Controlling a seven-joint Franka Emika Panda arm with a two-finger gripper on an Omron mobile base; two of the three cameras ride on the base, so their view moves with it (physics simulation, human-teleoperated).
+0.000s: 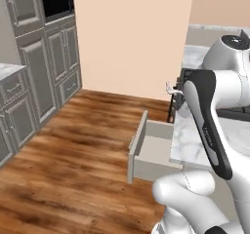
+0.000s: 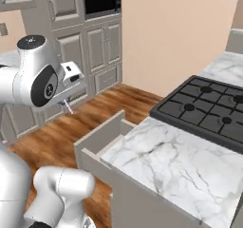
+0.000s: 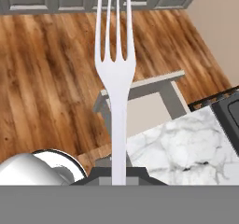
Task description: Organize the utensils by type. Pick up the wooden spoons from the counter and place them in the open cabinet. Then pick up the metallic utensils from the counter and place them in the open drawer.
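1. Gripper pressed together on the handle of a silver fork; tines point away from the hand.
2. In the right base view the gripper hangs in the air, out past the drawer's front.
3. Drawer stands pulled open from under the counter; seen from the hand, the fork hangs above the drawer.
4. Black gas hob sits on the counter beyond the drawer.
5. Wooden floor stretches past the drawer to tall grey cupboards.
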